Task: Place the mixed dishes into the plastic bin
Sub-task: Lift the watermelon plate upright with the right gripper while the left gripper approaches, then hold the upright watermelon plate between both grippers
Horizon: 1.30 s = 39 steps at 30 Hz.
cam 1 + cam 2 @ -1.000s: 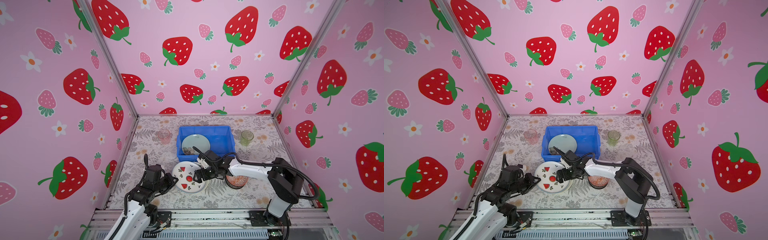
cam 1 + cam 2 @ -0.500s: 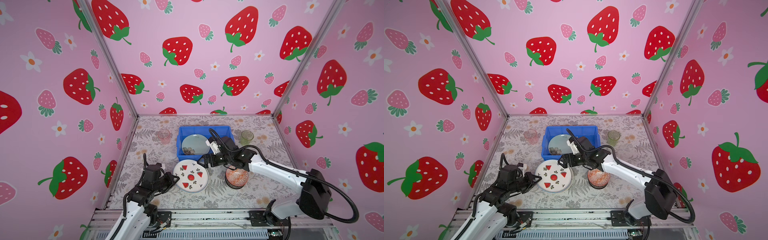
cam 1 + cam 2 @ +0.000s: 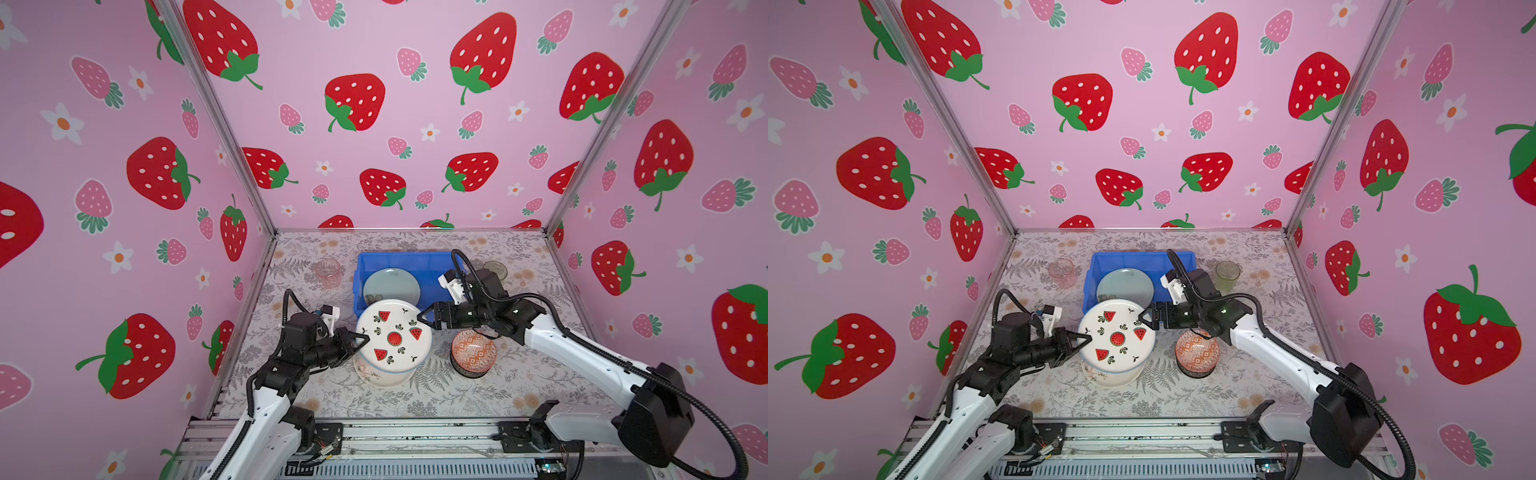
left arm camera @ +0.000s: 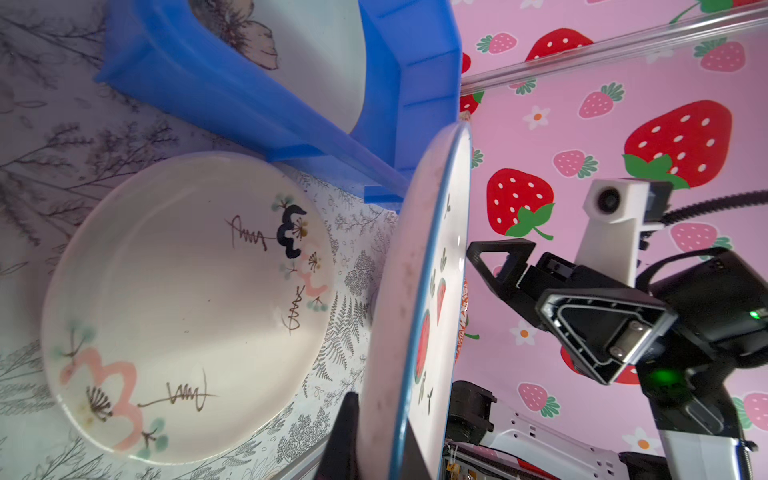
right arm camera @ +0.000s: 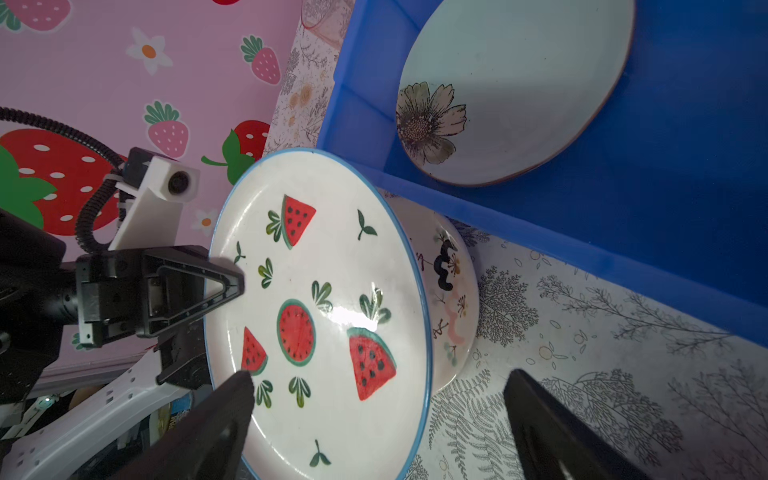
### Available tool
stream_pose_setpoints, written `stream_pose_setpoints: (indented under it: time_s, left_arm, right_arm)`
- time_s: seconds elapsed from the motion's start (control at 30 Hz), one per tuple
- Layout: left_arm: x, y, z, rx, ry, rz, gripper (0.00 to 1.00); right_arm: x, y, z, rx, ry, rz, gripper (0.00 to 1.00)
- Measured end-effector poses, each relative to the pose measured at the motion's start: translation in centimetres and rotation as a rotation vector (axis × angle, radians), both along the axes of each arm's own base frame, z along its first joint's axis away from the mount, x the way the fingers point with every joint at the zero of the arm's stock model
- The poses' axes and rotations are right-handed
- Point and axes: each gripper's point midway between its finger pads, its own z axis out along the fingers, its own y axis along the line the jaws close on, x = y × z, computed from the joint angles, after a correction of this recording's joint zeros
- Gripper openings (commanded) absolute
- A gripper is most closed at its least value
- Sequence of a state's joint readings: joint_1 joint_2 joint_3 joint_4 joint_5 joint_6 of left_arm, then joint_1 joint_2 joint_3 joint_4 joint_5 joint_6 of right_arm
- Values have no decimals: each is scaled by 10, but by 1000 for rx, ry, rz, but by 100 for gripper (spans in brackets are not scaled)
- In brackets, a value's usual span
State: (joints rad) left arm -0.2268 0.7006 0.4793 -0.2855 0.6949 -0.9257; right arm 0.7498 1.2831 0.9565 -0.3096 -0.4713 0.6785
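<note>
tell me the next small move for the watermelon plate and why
Probably shut the right gripper on the rim of the watermelon plate that faces it. The left gripper pinches the opposite rim and holds the plate tilted above the cream plate. The right gripper is open with the rim between its fingers, and the bin lies just behind.

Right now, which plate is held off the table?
The watermelon plate, gripped by the left end effector; the cream floral plate lies on the table, the pale green plate in the blue bin.
</note>
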Motion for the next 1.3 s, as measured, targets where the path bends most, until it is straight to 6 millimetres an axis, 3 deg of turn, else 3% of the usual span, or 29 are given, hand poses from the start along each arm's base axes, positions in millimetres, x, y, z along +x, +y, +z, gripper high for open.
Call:
stream_pose_setpoints:
  time_s: [0.3, 0.47, 0.8, 1.3]
  left_arm:
    - [19, -17, 31, -42, -108, -102, 0]
    - [23, -23, 40, -54, -162, -152, 0]
    - [31, -29, 56, -35, -222, -217, 0]
    - [45, -34, 45, -23, -167, -238, 0]
  right_arm:
    - [-1, 1, 1, 45, 23, 23, 87]
    - [-1, 0, 1, 85, 38, 25, 74]
    - [7, 1, 23, 191, 22, 11, 54]
    - [14, -10, 26, 230, 32, -23, 40]
